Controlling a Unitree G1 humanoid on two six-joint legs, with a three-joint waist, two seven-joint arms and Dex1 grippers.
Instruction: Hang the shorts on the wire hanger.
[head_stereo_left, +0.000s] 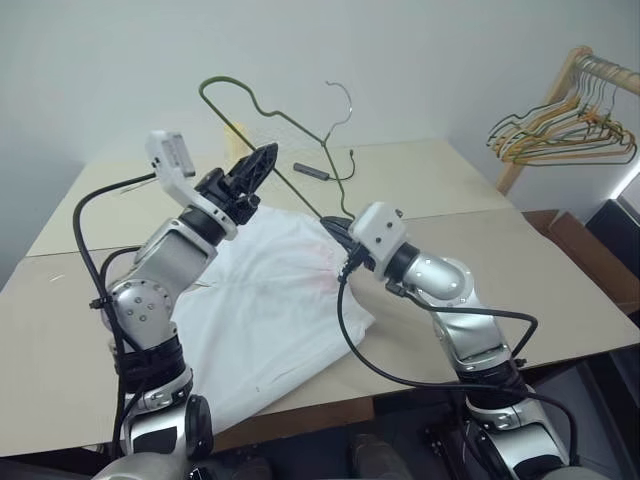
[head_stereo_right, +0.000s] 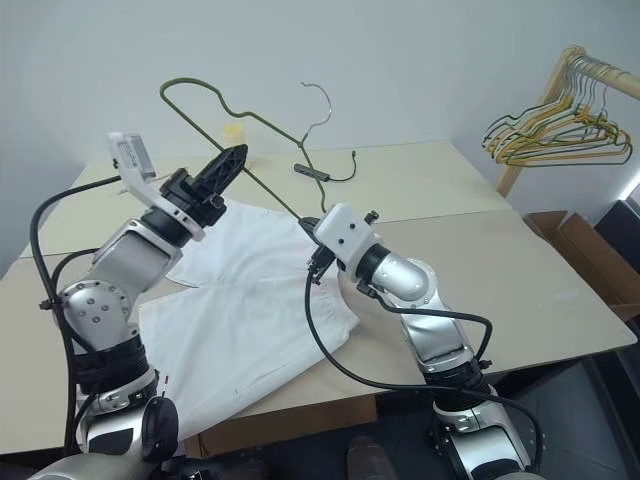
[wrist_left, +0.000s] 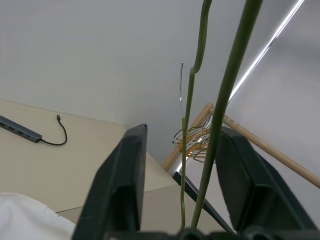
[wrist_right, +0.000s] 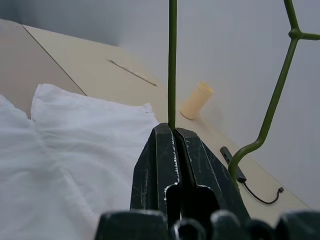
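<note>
Right gripper (wrist_right: 172, 131) pinches the hanger (head_stereo_right: 262, 123) wire, holding it tilted above the shorts (head_stereo_right: 240, 300) (flat on the worktop (head_stereo_right: 520, 250)); left gripper (wrist_left: 182, 150), fingers apart, straddles two wire strands, the right arm nearer the cloth below.
</note>
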